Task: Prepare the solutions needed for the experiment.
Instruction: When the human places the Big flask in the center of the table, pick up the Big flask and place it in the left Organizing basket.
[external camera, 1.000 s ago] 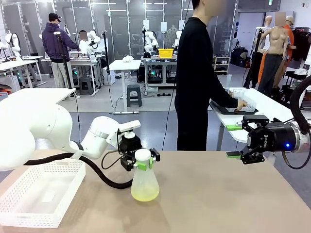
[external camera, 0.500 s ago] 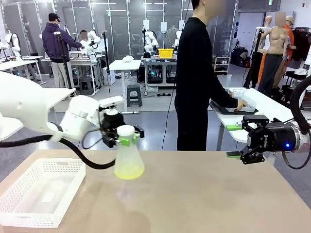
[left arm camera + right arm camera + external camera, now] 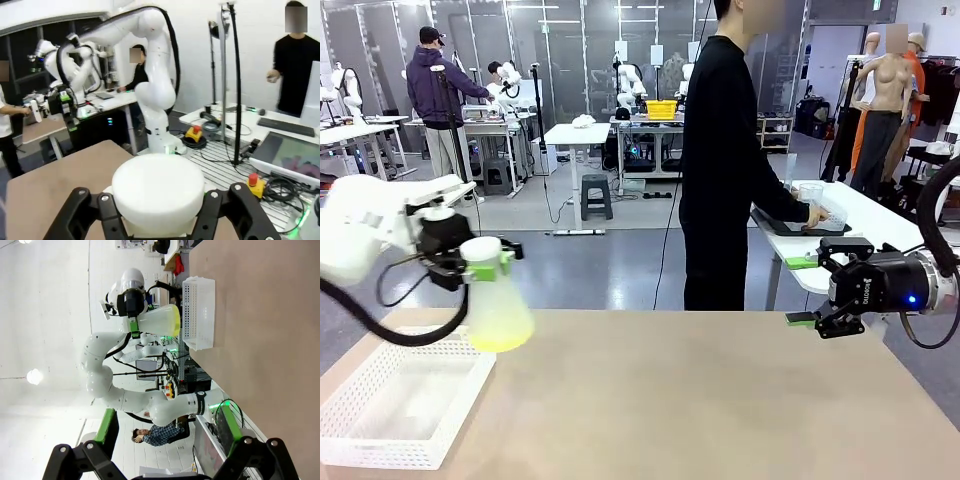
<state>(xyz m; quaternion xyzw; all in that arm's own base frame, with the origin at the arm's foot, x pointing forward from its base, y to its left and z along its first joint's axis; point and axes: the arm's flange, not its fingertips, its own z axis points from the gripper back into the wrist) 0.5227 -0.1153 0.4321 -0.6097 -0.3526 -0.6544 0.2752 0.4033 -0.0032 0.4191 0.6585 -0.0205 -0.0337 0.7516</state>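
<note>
The left gripper [image 3: 480, 262] is clamped on the neck of the upright flask [image 3: 496, 310], which hangs over the white basket [image 3: 380, 420].

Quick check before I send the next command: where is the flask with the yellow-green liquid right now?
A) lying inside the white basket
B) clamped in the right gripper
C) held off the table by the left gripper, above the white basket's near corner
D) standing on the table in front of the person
C: the left gripper is shut on the neck of the flask, which hangs clear of the table at the white basket, while the right gripper stands open.
</note>
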